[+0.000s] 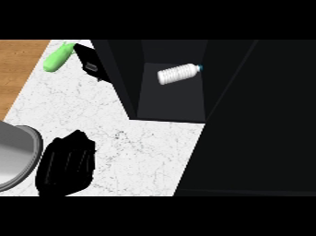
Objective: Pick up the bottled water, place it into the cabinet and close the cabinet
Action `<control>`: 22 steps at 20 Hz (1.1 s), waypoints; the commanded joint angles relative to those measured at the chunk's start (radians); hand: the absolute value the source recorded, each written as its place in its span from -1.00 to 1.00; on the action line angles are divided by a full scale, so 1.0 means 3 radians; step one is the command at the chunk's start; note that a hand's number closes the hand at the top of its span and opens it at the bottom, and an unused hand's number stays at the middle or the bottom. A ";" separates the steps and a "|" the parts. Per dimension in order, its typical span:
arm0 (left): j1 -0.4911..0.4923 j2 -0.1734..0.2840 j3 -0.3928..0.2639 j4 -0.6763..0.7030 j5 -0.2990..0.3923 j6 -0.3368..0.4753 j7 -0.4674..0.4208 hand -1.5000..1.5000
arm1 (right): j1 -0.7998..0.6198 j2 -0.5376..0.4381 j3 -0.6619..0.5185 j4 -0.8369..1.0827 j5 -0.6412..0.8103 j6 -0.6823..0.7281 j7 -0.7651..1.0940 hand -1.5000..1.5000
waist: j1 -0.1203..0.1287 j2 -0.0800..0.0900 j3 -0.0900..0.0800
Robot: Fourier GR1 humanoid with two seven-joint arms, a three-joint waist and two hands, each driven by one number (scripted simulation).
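Head view: the bottled water (178, 73) lies on its side inside the dark cabinet (170, 99), while the left hand (66, 163) rests over the white surface (85, 106), fingers relaxed.

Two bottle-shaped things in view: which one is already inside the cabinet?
The white bottled water with the blue cap, lying on its side inside the dark cabinet. The green bottle lies outside on the marble counter, at its far left edge.

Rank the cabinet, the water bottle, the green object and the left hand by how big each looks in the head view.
1. cabinet
2. left hand, though it is nearer the camera
3 and 4. water bottle and green object look about alike; no ranking.
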 commanded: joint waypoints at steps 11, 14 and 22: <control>0.1554 0.0591 0.0486 -0.1296 0.0356 -0.0381 -0.0134 1.00 | -0.1501 0.1381 -0.0199 0.0353 0.0252 -0.0017 0.1374 1.00 | -0.0062 0.0035 -0.0002; 0.1660 0.0652 0.0617 -0.1431 0.0502 -0.0440 -0.0038 1.00 | -0.1921 0.1767 -0.0426 0.0842 0.0268 -0.0079 0.1470 1.00 | -0.0077 0.0042 0.0001; 0.1991 0.0719 0.1093 -0.1238 0.0689 -0.0995 -0.0271 1.00 | -0.2427 0.1789 -0.1217 0.1790 -0.0359 0.0142 0.1014 1.00 | -0.0090 0.0052 0.0005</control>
